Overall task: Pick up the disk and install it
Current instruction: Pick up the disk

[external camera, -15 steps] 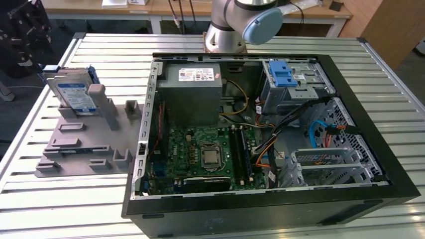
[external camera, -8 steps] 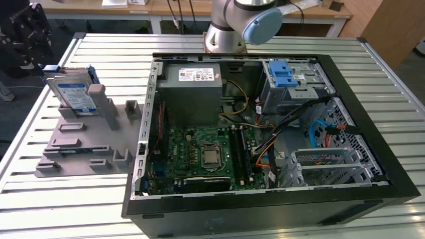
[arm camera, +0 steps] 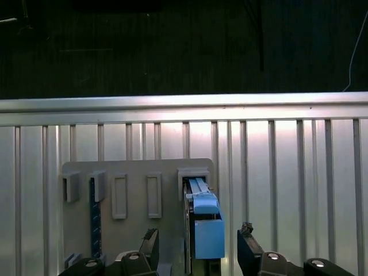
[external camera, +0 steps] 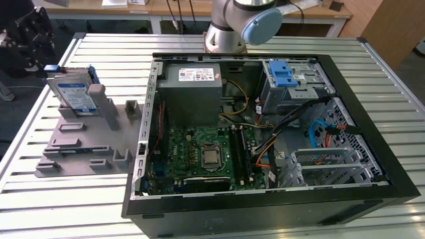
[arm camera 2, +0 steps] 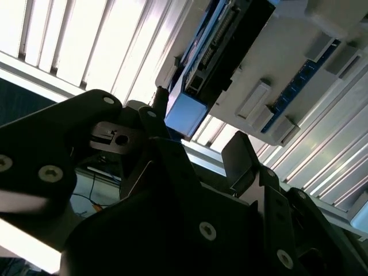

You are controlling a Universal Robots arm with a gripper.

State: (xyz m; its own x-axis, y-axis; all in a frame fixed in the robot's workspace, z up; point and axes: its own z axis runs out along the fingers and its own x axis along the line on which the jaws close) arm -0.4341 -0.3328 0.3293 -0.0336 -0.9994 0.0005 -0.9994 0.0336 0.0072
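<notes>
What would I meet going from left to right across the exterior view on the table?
disk standing in its grey holder → grey metal box with a white sticker inside the open computer case → metal cage with a blue latch

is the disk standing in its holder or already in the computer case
In the holder: the disk stands on edge in the grey rack, outside the computer case.
</notes>
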